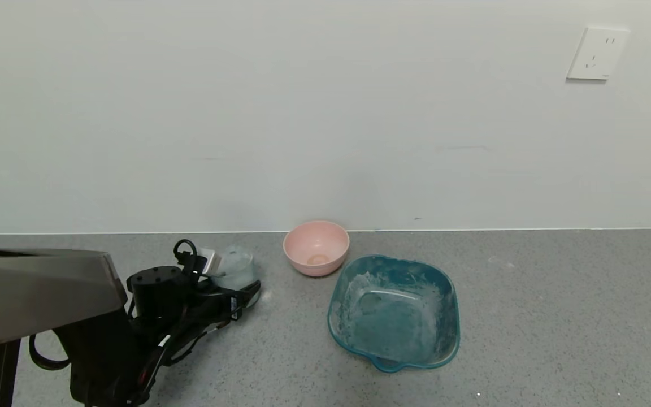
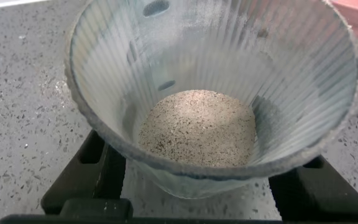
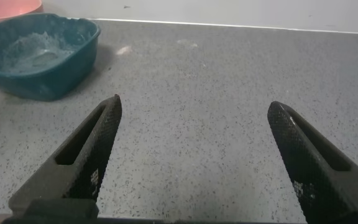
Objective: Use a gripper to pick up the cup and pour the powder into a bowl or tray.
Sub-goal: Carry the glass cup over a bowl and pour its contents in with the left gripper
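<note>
The cup [image 1: 234, 268] is a clear ribbed tumbler dusted white, standing upright on the grey counter at the left. My left gripper [image 1: 229, 285] reaches around it from the near side. In the left wrist view the cup [image 2: 210, 74] fills the frame. The black fingers [image 2: 98, 168] lie against both sides of its lower body. A pale speckled patch of powder [image 2: 197, 127] shows at its bottom. The pink bowl [image 1: 316, 247] stands to the right of the cup, near the wall. My right gripper [image 3: 194, 109] is open and empty over bare counter, out of the head view.
A teal squarish tray [image 1: 396, 311] with a spout, smeared with white powder, sits in front of and to the right of the pink bowl; it also shows in the right wrist view [image 3: 39, 53]. A white wall backs the counter [image 1: 557, 316].
</note>
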### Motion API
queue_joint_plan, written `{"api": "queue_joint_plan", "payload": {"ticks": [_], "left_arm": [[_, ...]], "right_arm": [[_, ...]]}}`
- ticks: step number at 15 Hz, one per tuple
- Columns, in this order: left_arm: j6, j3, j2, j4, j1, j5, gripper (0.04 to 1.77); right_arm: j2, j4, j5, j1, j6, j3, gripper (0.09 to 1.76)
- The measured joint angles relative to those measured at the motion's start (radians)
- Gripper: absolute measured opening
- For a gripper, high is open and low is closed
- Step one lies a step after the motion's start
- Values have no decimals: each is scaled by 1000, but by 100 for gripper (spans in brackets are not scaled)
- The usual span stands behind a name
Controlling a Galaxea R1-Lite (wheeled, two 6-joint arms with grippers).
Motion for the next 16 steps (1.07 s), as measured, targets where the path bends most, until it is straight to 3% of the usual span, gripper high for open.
{"api": "queue_joint_plan", "payload": {"ticks": [4,10,16], "left_arm": [[0,-73,-110,227,2,3,129],[27,-282,-262,581,0,56,129],[97,-456,-301,737,-33,111,129]], "right_arm": [[0,-2,0,0,0,0,171],[0,-2,0,0,0,0,171],[0,-2,0,0,0,0,171]]}}
